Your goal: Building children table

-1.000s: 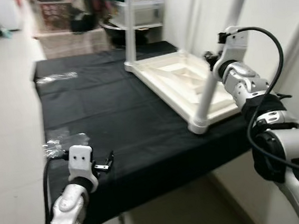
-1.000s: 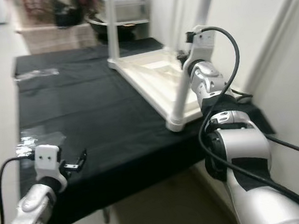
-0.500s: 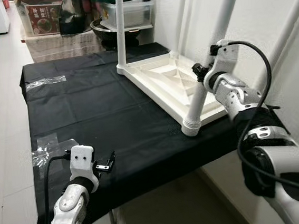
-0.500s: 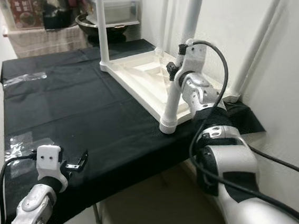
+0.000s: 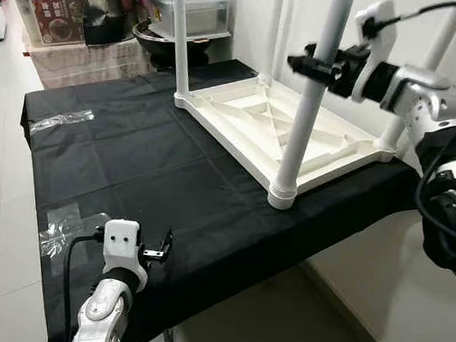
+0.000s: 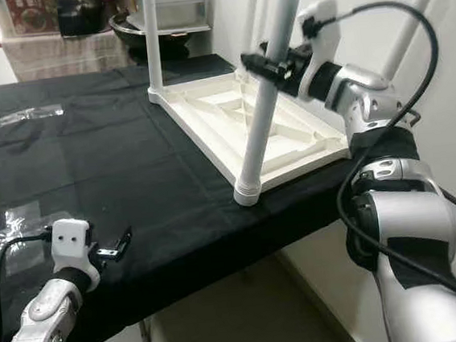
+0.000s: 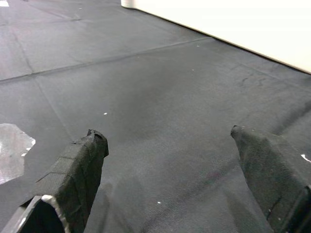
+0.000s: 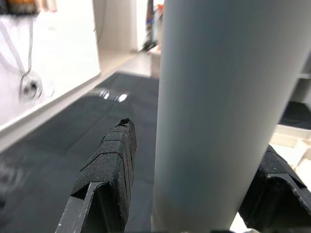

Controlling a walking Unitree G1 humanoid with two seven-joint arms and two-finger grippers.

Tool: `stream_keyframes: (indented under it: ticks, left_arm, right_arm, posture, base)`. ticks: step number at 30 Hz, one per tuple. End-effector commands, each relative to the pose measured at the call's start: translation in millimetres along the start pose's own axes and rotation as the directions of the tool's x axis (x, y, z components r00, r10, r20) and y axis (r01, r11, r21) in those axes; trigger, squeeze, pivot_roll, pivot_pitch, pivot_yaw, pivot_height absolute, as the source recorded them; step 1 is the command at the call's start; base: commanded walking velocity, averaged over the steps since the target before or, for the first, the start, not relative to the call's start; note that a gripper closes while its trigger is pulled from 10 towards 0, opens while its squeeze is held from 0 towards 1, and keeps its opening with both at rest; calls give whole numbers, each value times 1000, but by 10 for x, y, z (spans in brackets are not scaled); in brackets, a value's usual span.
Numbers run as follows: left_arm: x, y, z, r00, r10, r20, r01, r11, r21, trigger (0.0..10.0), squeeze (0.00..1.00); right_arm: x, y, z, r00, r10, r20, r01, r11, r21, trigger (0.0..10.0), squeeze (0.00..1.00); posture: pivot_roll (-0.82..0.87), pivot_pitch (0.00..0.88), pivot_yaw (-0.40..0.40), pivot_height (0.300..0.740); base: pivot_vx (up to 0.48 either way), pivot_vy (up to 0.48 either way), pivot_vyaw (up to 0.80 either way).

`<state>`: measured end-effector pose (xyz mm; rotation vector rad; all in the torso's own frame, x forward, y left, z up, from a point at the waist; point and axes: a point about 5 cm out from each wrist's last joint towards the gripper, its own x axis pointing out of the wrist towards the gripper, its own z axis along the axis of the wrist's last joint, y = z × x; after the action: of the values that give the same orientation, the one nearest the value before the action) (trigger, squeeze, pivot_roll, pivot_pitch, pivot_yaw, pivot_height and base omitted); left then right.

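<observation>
With the white children's table (image 5: 289,129) lying upside down on the black-covered bench (image 5: 131,172), your right claw (image 5: 320,64) straddles the near front leg (image 5: 307,111), fingers either side; can't tell if they're clamped on it. Your left claw (image 5: 161,248) is released, hovering low over the bench's near edge beside a clear plastic scrap (image 5: 60,231).

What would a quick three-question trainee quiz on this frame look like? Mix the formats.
1. True or false: the white table lies upside down on the black cloth.
2. Which gripper has its fingers around a table leg? A) left B) right C) neither
3. Fill in: the left gripper hovers with fingers ___ above the cloth, near the front edge.

Key: 1 true. 2 B, the right gripper straddles the near leg partway up. 3 open.
</observation>
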<state>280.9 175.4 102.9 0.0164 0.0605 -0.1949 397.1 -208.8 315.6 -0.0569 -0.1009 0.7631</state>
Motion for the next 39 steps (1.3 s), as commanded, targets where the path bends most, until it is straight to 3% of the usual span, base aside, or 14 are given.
stream_keyframes:
  ticks: [1,2,4,8,13,19,20,22,23,25,28,29,36,39]
  left_arm:
    - [-1,2,-29,1000,-6,-13,6,1000,9,10000,0]
    - [-1,2,-29,1000,-6,-13,6,1000,9,10000,0]
    - [-6,5,-31,1000,-5,-15,5,1000,10,10000,0]
    - [-10,3,-32,1000,-5,-15,6,1000,11,10000,0]
    - [-23,0,-40,1000,-3,-15,3,1000,8,10000,0]
    - [-33,-25,-43,1000,-9,-17,9,1000,4,10000,0]
    - [-36,-28,-43,1000,-10,-18,10,1000,3,10000,0]
    - [-37,-25,-40,1000,-10,-18,10,1000,3,10000,0]
    - [-36,-22,-39,1000,-13,-20,13,1000,4,10000,0]
    - [-32,-15,-42,1000,-16,-22,16,1000,6,10000,0]
    - [-28,-10,-44,1000,-17,-23,17,1000,6,10000,0]
    - [-17,-8,-46,1000,-17,-22,17,1000,7,10000,0]
    - [-3,-24,-42,1000,-16,-15,16,1000,3,10000,0]
    - [-3,-23,-42,1000,-16,-14,16,1000,5,10000,0]
  right_arm:
    - [86,110,-253,993,91,-81,-90,996,21,6706,0]
    - [86,110,-253,993,91,-81,-90,996,21,6706,0]
    - [147,109,-301,996,30,-82,-25,998,61,0,0]
    - [187,54,-375,984,-133,-121,145,985,93,0,0]
    - [-189,-272,-863,428,-840,-335,902,420,99,0,0]
    - [-100,-37,-1206,326,-850,-413,945,307,115,0,0]
    - [17,96,-1284,361,-811,-460,932,335,141,10000,0]
    - [198,240,-1236,469,-756,-457,883,420,212,10000,0]
    - [304,274,-1030,563,-734,-379,827,495,269,10000,831]
    - [332,221,-803,634,-720,-283,772,566,289,10000,1000]
    - [319,153,-629,653,-724,-222,753,592,286,10000,1000]
    - [287,39,-443,703,-691,-169,706,650,280,10000,0]
    - [138,-10,92,965,-238,106,213,955,209,10000,0]
    - [84,28,127,984,-104,142,72,974,215,10000,0]
  posture:
    - [52,0,-129,740]
    - [52,0,-129,740]
    - [52,0,-129,740]
    - [53,0,-130,740]
    - [46,0,-128,740]
    - [57,0,-123,740]
    - [56,0,-123,740]
    - [55,0,-119,740]
    - [43,0,-110,740]
    - [33,0,-109,740]
    - [30,0,-108,740]
    - [30,0,-113,740]
    - [33,0,-119,740]
    - [34,0,-121,740]
  base:
    - [0,0,0]
    - [0,0,0]
    - [0,0,0]
    - [0,0,0]
    - [0,0,0]
    - [0,0,0]
    - [0,0,0]
    - [0,0,0]
    - [0,0,0]
    - [0,0,0]
    - [0,0,0]
    - [0,0,0]
    - [0,0,0]
    - [0,0,0]
